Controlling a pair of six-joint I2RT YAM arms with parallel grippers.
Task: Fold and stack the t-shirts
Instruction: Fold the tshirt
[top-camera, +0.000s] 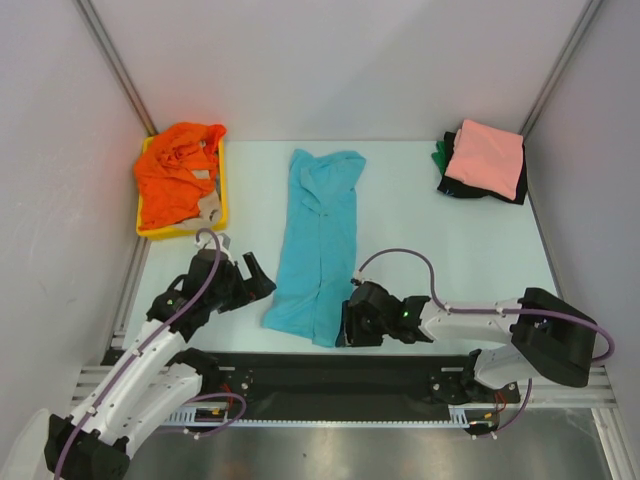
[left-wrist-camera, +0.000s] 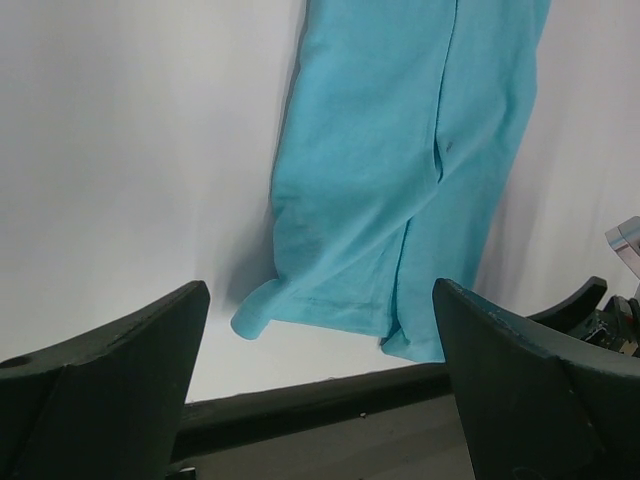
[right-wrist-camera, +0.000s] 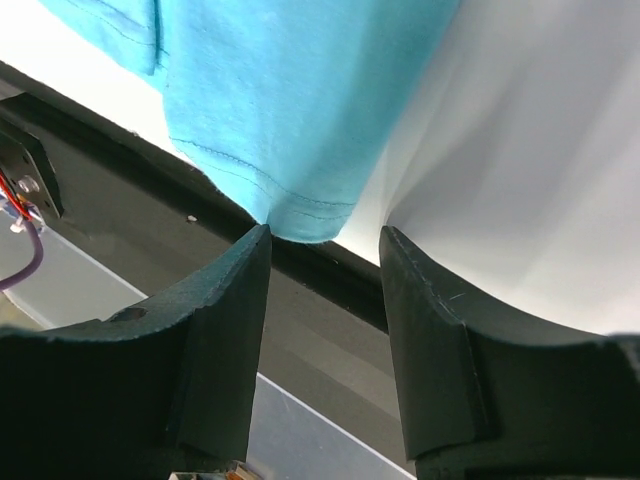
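— So, where is the turquoise shirt placed, and how are the grippers set?

— It is laid lengthwise in the middle of the table, folded into a long strip, with its hem at the near edge beside the black rail. The left gripper is held open just off the hem's left corner, and nothing is gripped. The right gripper is open too. The hem's right corner lies just at its tips and is not yet pinched.

— What could be spoiled from here?

— Several things, it is judged. If the right jaws are shut this shallow, only the stitched edge may be caught, and the cloth could be pulled free once lifted. If only the top layer is taken, the strip could be peeled open and the fold lost.

— And on the left?

— That corner is seen curled under in the left wrist view. A grasp there could be missed, or a wrinkle could be carried into the next fold. The strip could also be skewed if it is lifted unevenly by the two arms.

— Are the other shirts endangered?

— Hardly. The orange shirt is in the tray, though close beside the left wrist, and the pink shirt at the far right is well apart from both arms.
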